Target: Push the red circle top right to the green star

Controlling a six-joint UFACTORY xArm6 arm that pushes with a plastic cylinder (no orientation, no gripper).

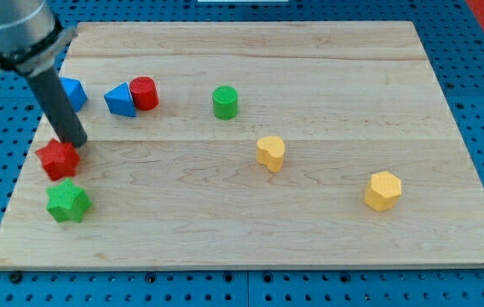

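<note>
The red circle [144,92] is a short red cylinder at the board's upper left, touching a blue triangle [121,100] on its left. The green star [68,202] lies at the lower left of the board. A red star-like block [58,159] sits just above the green star. My tip [77,142] rests at the upper right edge of that red star-like block, well to the lower left of the red circle and above the green star.
A blue block [73,93] lies partly behind the rod at the upper left. A green cylinder [225,101] stands right of the red circle. A yellow block [270,153] is near the middle and a yellow hexagon [383,190] at the right.
</note>
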